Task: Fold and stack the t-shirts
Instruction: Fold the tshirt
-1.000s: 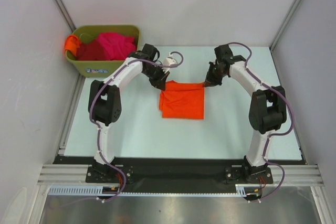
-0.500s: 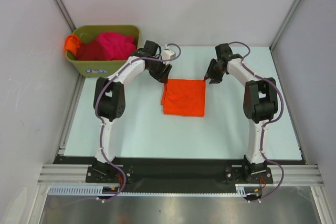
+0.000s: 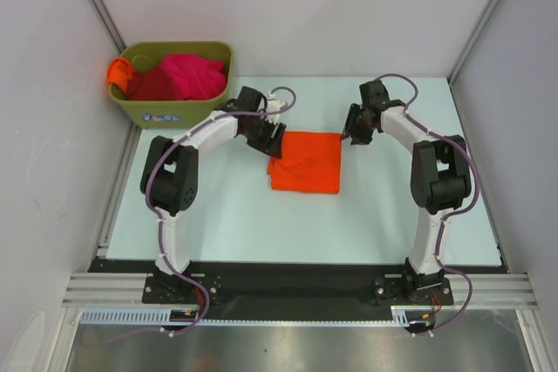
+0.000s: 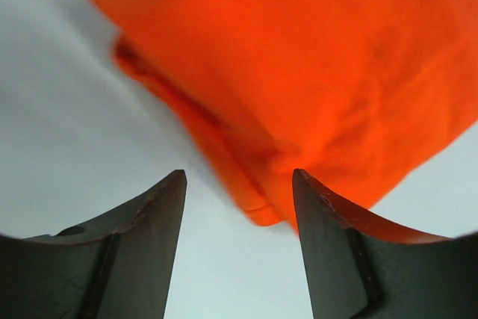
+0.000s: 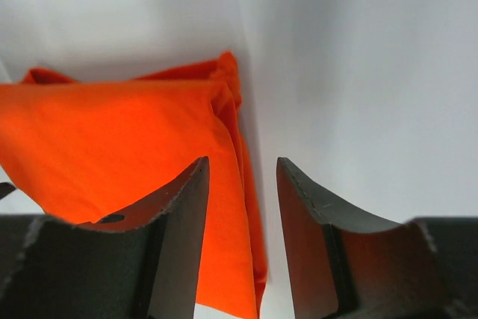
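T-shirts [image 3: 185, 74], pink and red, sit heaped in the bin [image 3: 179, 111] at 10 o'clock on the surface [image 3: 218, 211], awaiting folding. Orange t-shirt [image 3: 305, 163] lies folded at centre, likely the stack base. Left end effector [image 3: 272, 141] and right end effector [image 3: 350, 134] flank its 11 and 1 o'clock corners, both spread and empty.

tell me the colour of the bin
Olive green; the bin shows best in the top external view.

Left arm [image 3: 209, 124] and right arm [image 3: 425, 246] are showing white link shells between black joint housings. Greyish-purple cables [image 3: 397, 77] are trailing along each arm. Black base plates [image 3: 179, 287] are sitting under them. Left gripper [image 4: 239, 173] and right gripper [image 5: 241, 160] are showing dark, matte, curved fingers [image 4: 142, 252] that taper to narrow tips.
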Robot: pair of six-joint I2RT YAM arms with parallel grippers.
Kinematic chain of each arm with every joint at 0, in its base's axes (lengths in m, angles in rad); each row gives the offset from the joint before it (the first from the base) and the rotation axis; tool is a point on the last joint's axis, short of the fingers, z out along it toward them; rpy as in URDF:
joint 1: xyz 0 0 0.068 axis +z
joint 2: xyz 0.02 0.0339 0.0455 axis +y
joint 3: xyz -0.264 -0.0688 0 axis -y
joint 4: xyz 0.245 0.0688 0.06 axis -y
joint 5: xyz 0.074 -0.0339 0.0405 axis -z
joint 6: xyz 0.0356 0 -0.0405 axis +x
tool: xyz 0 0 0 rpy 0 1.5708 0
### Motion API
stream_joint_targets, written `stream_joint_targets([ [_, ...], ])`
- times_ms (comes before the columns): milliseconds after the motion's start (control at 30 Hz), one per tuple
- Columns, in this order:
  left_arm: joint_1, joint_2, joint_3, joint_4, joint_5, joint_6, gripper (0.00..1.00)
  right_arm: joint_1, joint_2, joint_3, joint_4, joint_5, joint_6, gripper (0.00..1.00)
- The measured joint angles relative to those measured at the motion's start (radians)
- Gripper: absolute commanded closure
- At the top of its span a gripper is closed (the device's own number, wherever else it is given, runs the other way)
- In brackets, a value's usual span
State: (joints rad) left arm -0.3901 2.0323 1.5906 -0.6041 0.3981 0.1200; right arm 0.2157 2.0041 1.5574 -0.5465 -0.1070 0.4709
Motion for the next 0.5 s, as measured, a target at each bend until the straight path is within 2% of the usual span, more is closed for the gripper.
stream_joint_targets([
  [133, -0.060, 0.004, -0.054, 0.019, 0.008, -0.035, 0.35, 0.019, -0.035, -0.113, 0.039, -0.026, 0.020, 0.43],
  [167, -0.065, 0.008, -0.054, 0.023, 0.006, -0.043, 0.44, 0.022, -0.037, -0.133, 0.052, -0.034, 0.025, 0.42],
  [200, -0.065, 0.011, -0.054, 0.029, 0.003, -0.047, 0.54, 0.024, -0.037, -0.150, 0.062, -0.042, 0.029, 0.37],
  [300, -0.055, 0.024, -0.054, 0.048, -0.014, -0.075, 0.81, 0.030, -0.041, -0.197, 0.089, -0.065, 0.042, 0.36],
  [367, -0.048, 0.029, -0.060, 0.060, -0.018, -0.080, 0.83, 0.034, -0.046, -0.222, 0.105, -0.082, 0.053, 0.36],
  [500, -0.039, 0.029, -0.093, 0.087, -0.011, -0.087, 0.95, 0.039, -0.057, -0.256, 0.139, -0.111, 0.062, 0.36],
])
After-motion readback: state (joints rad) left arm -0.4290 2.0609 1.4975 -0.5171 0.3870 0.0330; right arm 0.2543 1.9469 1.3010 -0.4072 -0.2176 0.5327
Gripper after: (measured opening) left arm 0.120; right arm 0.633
